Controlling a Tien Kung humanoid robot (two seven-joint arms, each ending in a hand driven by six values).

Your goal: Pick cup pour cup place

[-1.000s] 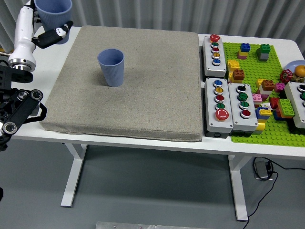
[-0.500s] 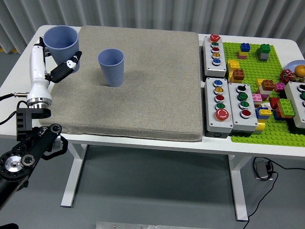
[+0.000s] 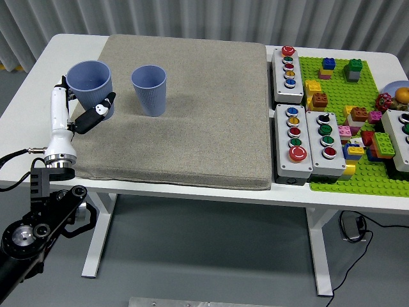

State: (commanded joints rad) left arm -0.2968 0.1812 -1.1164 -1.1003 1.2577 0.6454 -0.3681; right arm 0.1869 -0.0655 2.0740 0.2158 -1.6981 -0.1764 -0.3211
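Note:
Two blue ribbed cups are in view, one on the grey mat point(image 3: 185, 115) and one held above it. One cup point(image 3: 149, 90) stands upright near the mat's upper left, free of any hand. The other cup point(image 3: 91, 82) is upright at the mat's left edge, held by my left hand point(image 3: 82, 110), whose black fingers grip its lower half. My left arm comes up from the lower left corner. The held cup's base does not touch the mat. My right arm is out of view.
Right of the mat stand three grey button boxes point(image 3: 288, 66) point(image 3: 294, 139) point(image 3: 325, 142). Further right lies a green brick baseplate point(image 3: 345, 176) with several coloured bricks and another button box point(image 3: 399, 137) at the picture's edge.
My left hand has carried its cup down and to the right, from the table's far left corner to the mat's left edge. The other cup has not moved.

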